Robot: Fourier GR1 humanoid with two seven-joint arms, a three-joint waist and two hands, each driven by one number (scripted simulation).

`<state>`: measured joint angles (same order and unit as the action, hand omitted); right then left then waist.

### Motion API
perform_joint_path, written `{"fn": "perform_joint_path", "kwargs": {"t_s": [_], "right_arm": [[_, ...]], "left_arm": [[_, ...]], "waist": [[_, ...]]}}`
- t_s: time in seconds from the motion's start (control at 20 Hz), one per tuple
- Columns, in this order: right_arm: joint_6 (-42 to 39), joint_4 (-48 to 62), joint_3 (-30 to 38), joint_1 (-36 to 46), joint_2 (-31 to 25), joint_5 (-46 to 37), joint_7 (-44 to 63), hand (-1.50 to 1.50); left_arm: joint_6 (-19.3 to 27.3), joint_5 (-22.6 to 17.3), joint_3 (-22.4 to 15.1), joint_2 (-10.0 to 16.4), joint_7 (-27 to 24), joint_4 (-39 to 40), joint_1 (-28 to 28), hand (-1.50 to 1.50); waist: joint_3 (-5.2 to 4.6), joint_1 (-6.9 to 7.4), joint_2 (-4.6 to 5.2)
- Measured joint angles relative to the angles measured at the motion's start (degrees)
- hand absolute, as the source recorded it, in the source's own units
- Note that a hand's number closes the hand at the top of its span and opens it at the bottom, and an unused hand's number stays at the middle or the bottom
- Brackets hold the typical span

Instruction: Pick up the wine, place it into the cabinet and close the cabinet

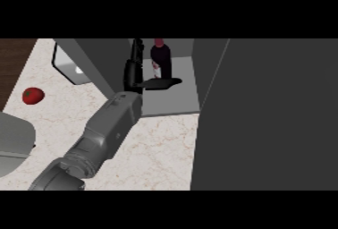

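A pale, marbled counter [158, 147] is seen from above, edged at the far left by a strip of dark wood [13, 58]. A small red fruit [33, 95] is lying on the stone at the left, and a rounded grey shape [13, 134] is cut off by the left edge nearer in. What that shape is cannot be told. A white object [66, 67] is partly hidden behind the left wall of the grey cabinet [99, 62].

The cabinet is open. Its big dark door [264, 112] is swung out and fills the whole right side, and the lighter cabinet floor [171, 100] is exposed between wall and door.

The wine bottle [161, 56] is standing upright on that floor, far in and inside the cabinet. The grey forearm [109, 125] is stretched up from the near left, so the left hand [134, 71] is placed just left of the bottle. The fingers [137, 49] are held straight, pointing far into the cabinet alongside the glass and not wrapped round it. The thumb [163, 83] is spread wide to the right, across the bottle's lower part. Nothing is gripped, and whether the thumb is touching the bottle cannot be made out.
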<state>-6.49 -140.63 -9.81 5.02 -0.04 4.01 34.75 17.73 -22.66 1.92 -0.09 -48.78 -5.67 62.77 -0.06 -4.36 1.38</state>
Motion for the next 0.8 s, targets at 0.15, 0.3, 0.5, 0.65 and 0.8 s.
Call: {"fn": "perform_joint_path", "kwargs": {"t_s": [0.15, 0.3, 0.5, 0.65, 0.8], "right_arm": [[0.06, -0.04, 0.08, 0.8, -0.13, 0.06, 0.47, -1.5], [0.11, -0.23, -0.45, 0.08, -0.2, 0.05, 0.2, -1.5], [0.28, 0.03, 0.4, 1.3, -0.49, 0.23, 1.25, -1.5], [0.91, -0.01, -0.98, 0.69, -0.21, -0.05, 1.25, -1.5], [1.2, -0.19, -0.14, 1.48, -0.73, 0.22, 1.96, -1.5]], "left_arm": [[-1.43, -0.83, -0.05, 0.0, 0.25, -0.18, -0.06, -1.5], [-3.21, -1.45, 0.09, -0.06, -0.44, -0.66, -0.27, -1.5], [-4.32, -3.66, -0.71, -0.02, -0.69, -1.2, -0.68, -1.5], [-5.26, -5.34, -2.22, -0.03, -0.88, -2.1, -1.44, -1.5], [-5.29, -7.25, -4.19, -0.03, -0.47, -3.36, -2.34, -1.5]], "waist": [[-0.05, -0.03, -0.06], [-0.04, 0.0, -0.09], [-0.06, -0.17, -0.34], [-0.02, -0.18, -0.62], [-0.01, -0.1, -0.82]]}}
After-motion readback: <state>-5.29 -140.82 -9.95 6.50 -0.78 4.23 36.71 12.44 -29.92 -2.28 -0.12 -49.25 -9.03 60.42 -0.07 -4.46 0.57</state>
